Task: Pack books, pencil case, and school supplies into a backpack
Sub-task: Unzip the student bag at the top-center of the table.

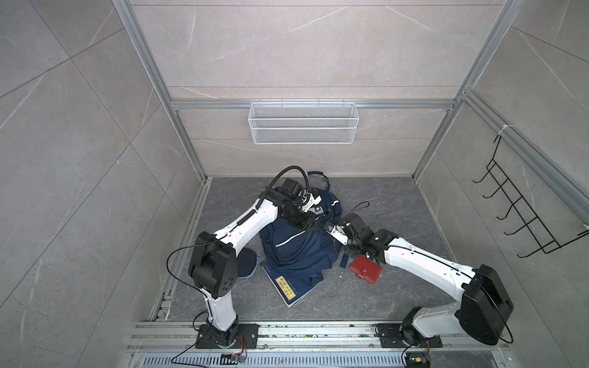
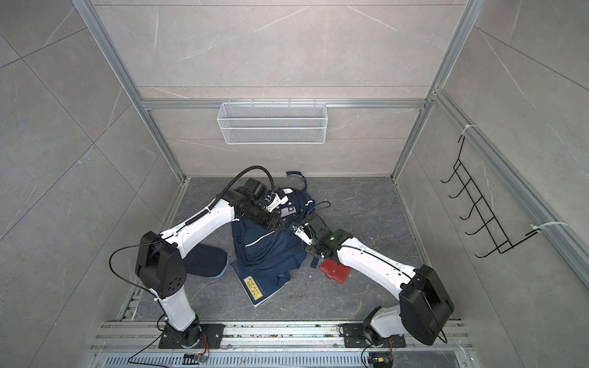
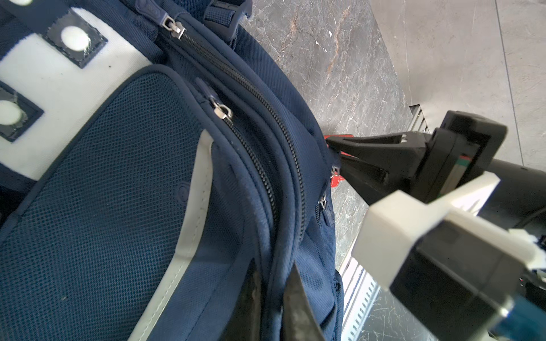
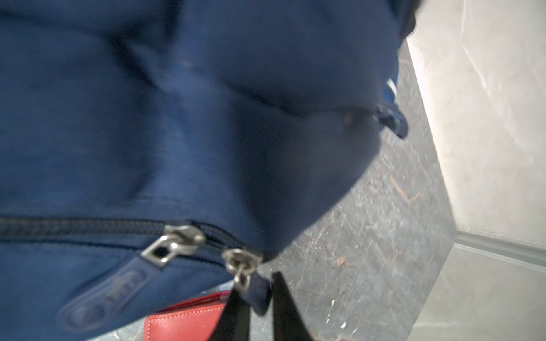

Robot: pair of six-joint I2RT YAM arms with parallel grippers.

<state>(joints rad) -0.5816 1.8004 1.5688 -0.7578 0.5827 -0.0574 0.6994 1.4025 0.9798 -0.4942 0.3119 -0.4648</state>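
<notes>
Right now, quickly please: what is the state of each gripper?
Left gripper: closed, pinching a piped seam of the backpack.
Right gripper: closed on a navy zipper pull of the backpack.

White wire-mesh basket (image 1: 303, 127) hanging on the back aluminium rail (image 1: 216, 104), black wire hook rack (image 1: 522, 207) on the side wall, dark marbled floor (image 1: 366, 296)

The yellow label (image 1: 284, 285) on the navy book (image 1: 299, 291) bears dark characters too small to read; nothing else legible.
</notes>
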